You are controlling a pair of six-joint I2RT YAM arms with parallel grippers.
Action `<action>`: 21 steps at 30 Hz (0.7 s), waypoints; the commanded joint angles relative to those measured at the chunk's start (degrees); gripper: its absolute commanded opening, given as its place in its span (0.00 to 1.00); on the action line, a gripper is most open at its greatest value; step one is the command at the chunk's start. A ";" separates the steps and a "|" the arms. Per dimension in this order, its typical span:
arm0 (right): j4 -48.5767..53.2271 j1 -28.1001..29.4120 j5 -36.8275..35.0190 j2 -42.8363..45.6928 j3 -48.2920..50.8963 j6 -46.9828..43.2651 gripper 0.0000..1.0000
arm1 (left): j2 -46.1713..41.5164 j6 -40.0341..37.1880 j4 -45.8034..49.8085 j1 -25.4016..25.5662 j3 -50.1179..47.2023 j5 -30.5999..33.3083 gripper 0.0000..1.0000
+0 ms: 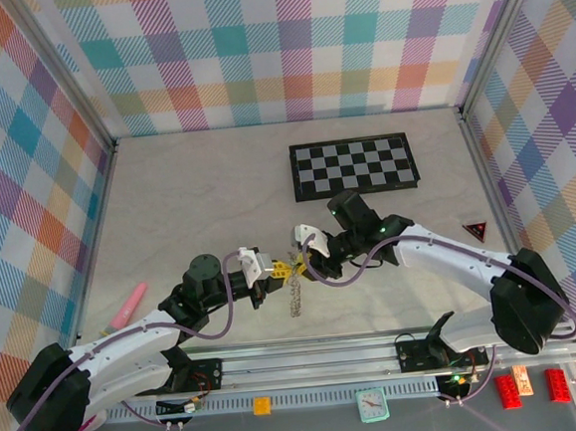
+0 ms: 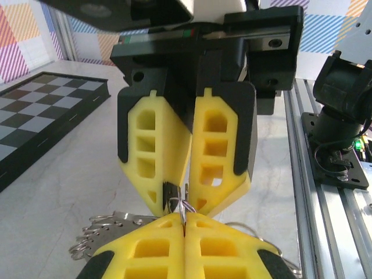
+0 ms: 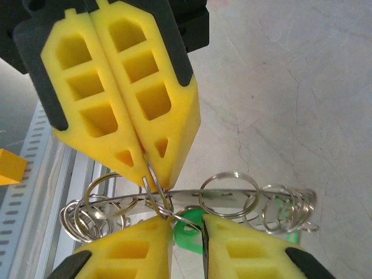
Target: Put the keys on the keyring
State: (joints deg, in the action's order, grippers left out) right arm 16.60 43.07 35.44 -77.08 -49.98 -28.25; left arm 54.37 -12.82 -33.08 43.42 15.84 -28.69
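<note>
Both grippers meet tip to tip above the table's front middle. My left gripper (image 1: 275, 271) (image 2: 185, 220) (image 3: 154, 180) is shut on a small wire split ring (image 3: 152, 187) of the keyring (image 1: 295, 297) (image 3: 232, 197), a flat metal ring carrying several small rings that hangs below. My right gripper (image 1: 298, 267) (image 3: 186, 221) (image 2: 183, 203) has its jaws slightly apart, with the green head of a key (image 3: 189, 237) hanging beyond the fingertips. A second green key (image 3: 285, 216) shows behind the small rings at the right.
A black-and-white checkerboard (image 1: 354, 165) (image 2: 35, 116) lies at the back right. A pink object (image 1: 130, 305) is at the left and a red triangle (image 1: 476, 229) at the right. The front rail (image 1: 309, 359) holds a small clock (image 1: 371, 404) and red bricks (image 1: 506, 390).
</note>
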 commanded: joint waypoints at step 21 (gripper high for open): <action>-1.25 -0.45 1.55 4.84 0.30 0.68 0.27 | 0.19 0.03 -5.15 0.08 -0.19 -1.86 0.00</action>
State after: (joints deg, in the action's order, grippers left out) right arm 18.35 43.03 35.77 -72.58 -49.50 -28.56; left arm 54.68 -12.84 -33.45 43.42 15.46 -29.02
